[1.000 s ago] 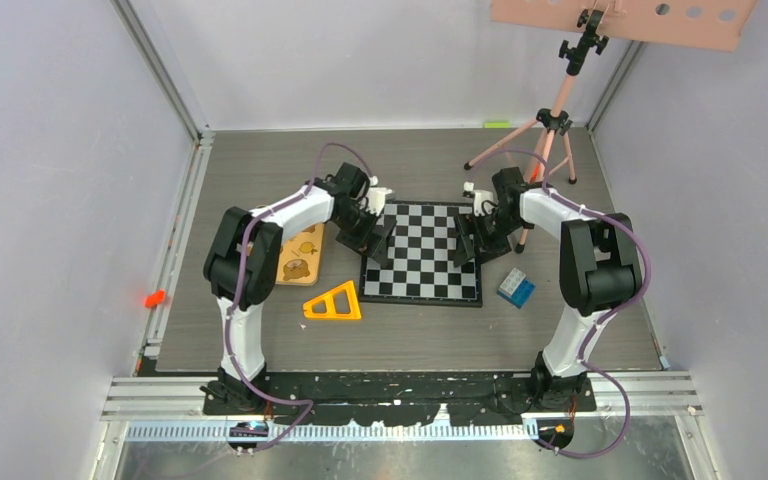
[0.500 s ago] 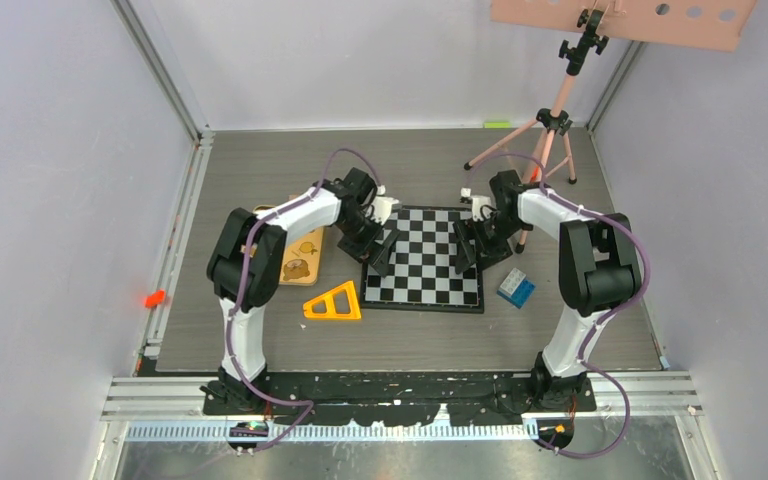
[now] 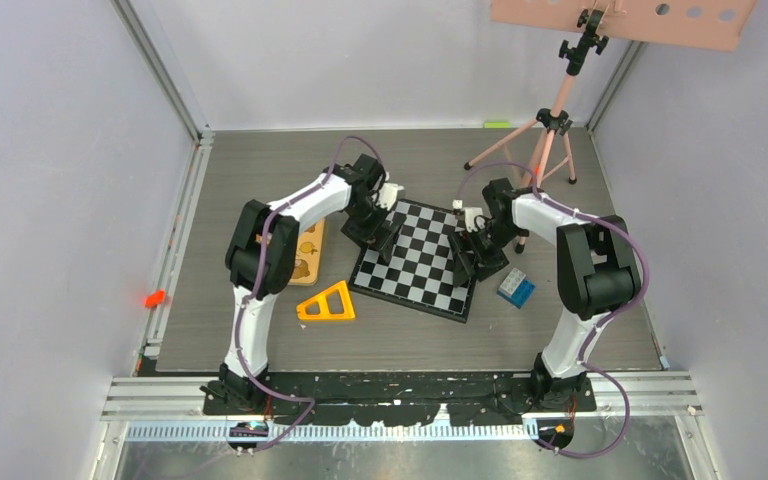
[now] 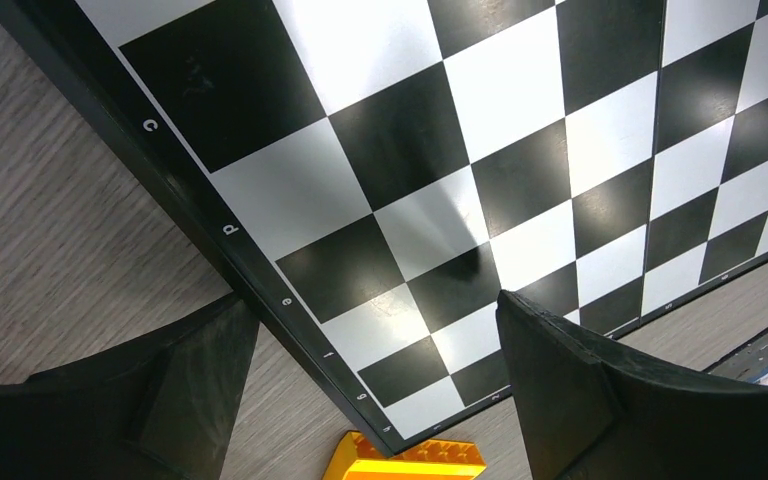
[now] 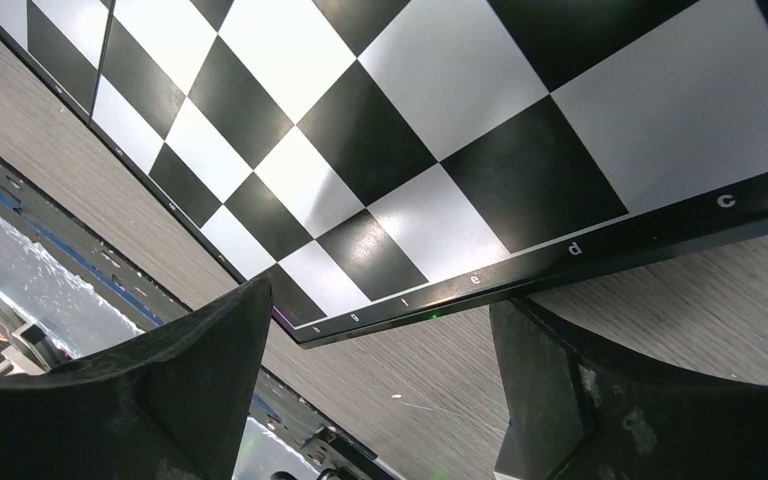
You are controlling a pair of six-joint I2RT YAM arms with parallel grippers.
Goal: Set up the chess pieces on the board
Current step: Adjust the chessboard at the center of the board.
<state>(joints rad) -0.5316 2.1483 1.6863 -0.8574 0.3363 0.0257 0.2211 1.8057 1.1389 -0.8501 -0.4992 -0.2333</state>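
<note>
**Both grippers open at the board's side edges**

My left gripper stands open. In its wrist view one finger hangs over the bare counter and the other over the checks, with the board's lettered black border running between them. I cannot tell whether either finger touches the board.

My right gripper is open as well. In its wrist view the lettered border crosses the gap between the jaws, close to the fingertips, and grey counter shows below it.

From above, the board lies flat near the middle of the counter, turned askew to the counter's edges. My left gripper is at its left edge and my right gripper at its right edge.

A yellow triangle lies just off the board's near-left corner, and its tip shows at the bottom of the left wrist view. A wooden puzzle tray lies farther left of the board, partly under my left arm. A blue and white block sits just right of the board's near-right corner. A pink tripod stands beyond the board's far-right side.
</note>
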